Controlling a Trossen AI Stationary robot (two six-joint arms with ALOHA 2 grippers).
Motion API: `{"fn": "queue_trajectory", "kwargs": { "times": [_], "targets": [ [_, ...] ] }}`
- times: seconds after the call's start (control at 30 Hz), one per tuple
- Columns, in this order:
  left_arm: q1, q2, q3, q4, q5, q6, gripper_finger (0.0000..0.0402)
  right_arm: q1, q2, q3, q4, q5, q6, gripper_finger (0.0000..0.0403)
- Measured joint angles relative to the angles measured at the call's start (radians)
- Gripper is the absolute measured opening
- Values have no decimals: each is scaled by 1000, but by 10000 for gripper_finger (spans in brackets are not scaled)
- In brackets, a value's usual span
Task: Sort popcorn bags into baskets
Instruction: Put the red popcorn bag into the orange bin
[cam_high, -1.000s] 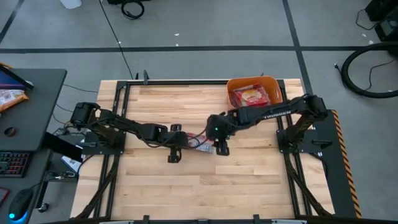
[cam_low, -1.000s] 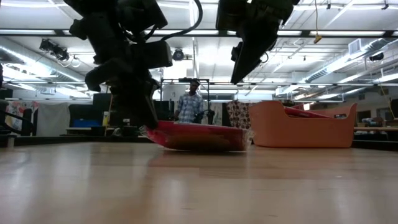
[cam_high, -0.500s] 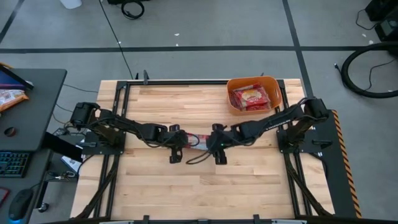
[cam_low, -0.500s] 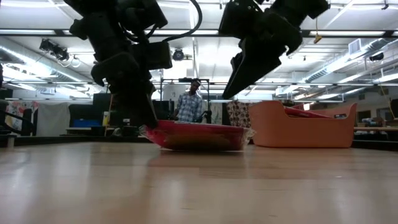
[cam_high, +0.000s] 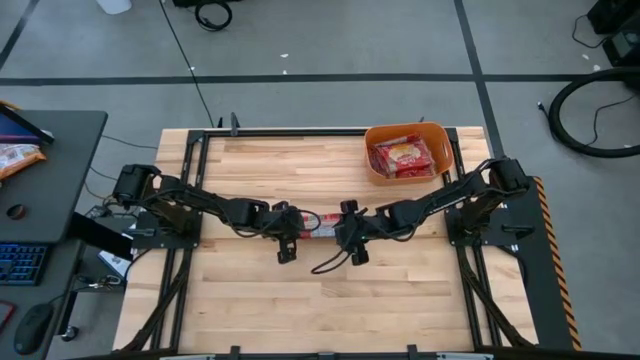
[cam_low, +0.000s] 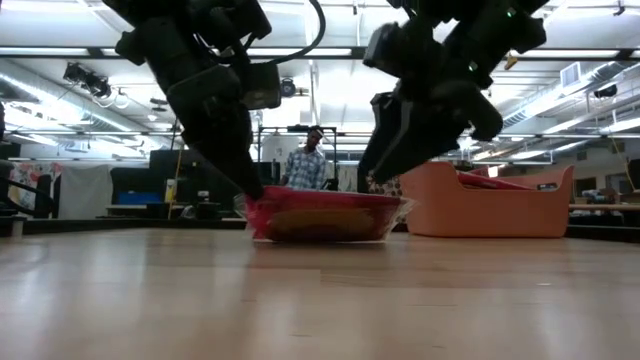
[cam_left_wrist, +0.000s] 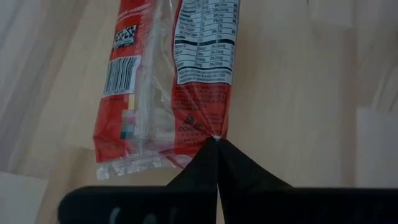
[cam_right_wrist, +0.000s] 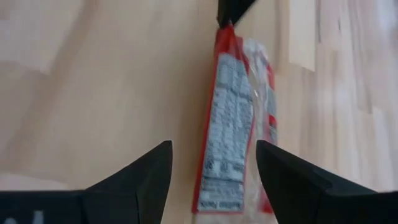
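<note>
one popcorn bag (cam_high: 318, 223) between two pincers

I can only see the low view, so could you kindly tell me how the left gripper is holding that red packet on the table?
Observer: The left gripper is shut, pinching one end seam of the popcorn bag.
Operator: Thank you. And is the right gripper on it too?
Observer: No. The right gripper is open, its fingers either side of the bag's other end, not closed on it.
Operator: What does the tub hold?
Observer: From above, the orange tub near the table's far right corner holds red packets.
</note>
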Motion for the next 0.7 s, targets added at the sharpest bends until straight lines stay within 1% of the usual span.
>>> {"fn": "queue_trajectory", "kwargs": {
  "times": [0.1, 0.3, 0.4, 0.53, 0.7],
  "targets": [
    [0, 0, 0, 15, 0, -12, 0, 0, 0, -15, 2, 34, -19, 235],
    [0, 0, 0, 62, 0, -26, 0, -17, 0, -64, 16, 15, -30, 222],
    [0, 0, 0, 78, 0, -36, 0, -20, 0, -80, 19, 34, -39, 211],
    [0, 0, 0, 99, 0, -42, 0, -42, 0, -89, 29, 65, -50, 186],
    [0, 0, 0, 131, 1, -42, 0, -85, 0, -89, 38, 68, -63, 140]
  ]
}}
